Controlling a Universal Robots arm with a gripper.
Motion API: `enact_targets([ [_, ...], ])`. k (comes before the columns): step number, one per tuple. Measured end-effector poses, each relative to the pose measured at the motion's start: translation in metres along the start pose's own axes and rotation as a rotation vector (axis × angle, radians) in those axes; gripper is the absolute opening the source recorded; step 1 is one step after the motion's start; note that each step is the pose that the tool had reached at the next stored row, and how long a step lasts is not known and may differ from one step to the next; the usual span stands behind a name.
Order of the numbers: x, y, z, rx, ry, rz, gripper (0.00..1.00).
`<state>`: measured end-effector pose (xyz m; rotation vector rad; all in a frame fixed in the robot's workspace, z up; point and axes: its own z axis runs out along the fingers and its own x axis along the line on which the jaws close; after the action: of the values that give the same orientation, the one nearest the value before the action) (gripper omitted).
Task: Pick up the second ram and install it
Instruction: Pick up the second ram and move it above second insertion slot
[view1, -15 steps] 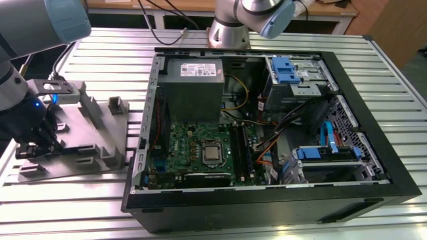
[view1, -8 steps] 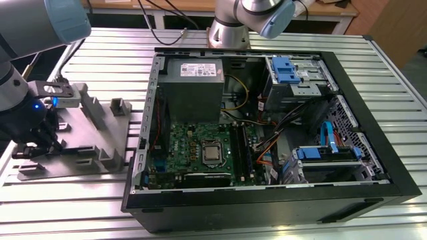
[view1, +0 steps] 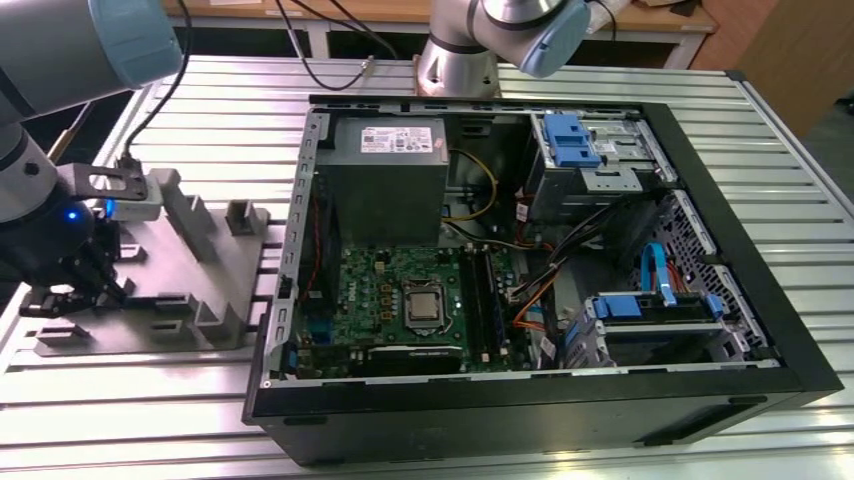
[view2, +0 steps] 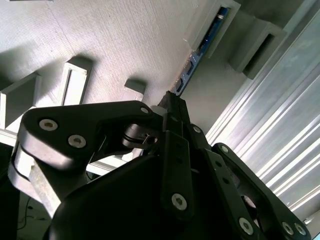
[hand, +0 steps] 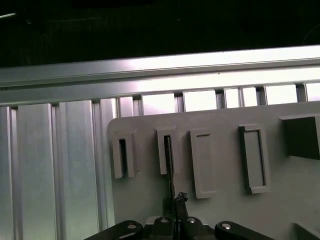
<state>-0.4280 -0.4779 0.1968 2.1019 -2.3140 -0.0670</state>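
Note:
The second ram (hand: 169, 165) appears edge-on as a thin dark strip running from a narrow slot of the grey tray (hand: 280, 200) to my gripper (hand: 175, 212). In the second wrist view the same ram (view2: 200, 47) has blue-tinted chips, and its far end sits in a raised tray holder. My gripper (view2: 172, 107) is shut on its near end. In the exterior view my gripper (view1: 60, 290) hangs over the near-left part of the tray (view1: 174, 320), at that view's left. I cannot tell whether the stick has lifted off the tray.
An open computer case (view1: 747, 300) lies to the tray's right, with the green motherboard (view1: 387, 280) and its processor socket (view1: 424, 305) exposed. The power supply (view1: 387, 170), drive cages and cables crowd the case. A second arm's base (view1: 461, 60) stands behind it on the slatted metal table (view1: 801, 170).

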Motion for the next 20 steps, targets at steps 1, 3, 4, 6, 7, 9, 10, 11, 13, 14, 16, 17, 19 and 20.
enact_targets([
  [1,0.0,0.0,0.0,0.0,0.0,-0.002,0.11],
  [3,0.0,0.0,0.0,-0.0004,0.0008,-0.021,0.11],
  [4,0.0,0.0,0.0,-0.0005,0.0011,-0.028,0.11],
  [6,0.0,0.0,0.0,-0.0005,0.0012,-0.029,0.11],
  [7,0.0,0.0,0.0,-0.0006,0.0012,-0.029,0.11],
  [9,0.0,0.0,0.0,-0.0005,0.0012,-0.029,0.11],
  [10,0.0,0.0,0.0,-0.0006,0.0013,-0.033,0.11],
  [11,0.0,0.0,0.0,-0.0008,0.0019,-0.046,0.11],
  [13,0.0,0.0,0.0,-0.001,0.0022,-0.055,0.11],
  [14,0.0,0.0,0.0,-0.001,0.0023,-0.055,0.11],
  [16,-0.0001,0.0,-0.0005,-0.0008,0.0021,-0.055,0.11],
  [17,-0.0001,0.0,-0.001,-0.0002,0.0016,-0.055,0.11],
  [19,-0.0002,0.0,-0.0017,0.0001,0.0014,-0.055,0.11],
  [20,-0.0001,0.0001,-0.0025,-0.0005,0.0019,-0.056,0.11],
])
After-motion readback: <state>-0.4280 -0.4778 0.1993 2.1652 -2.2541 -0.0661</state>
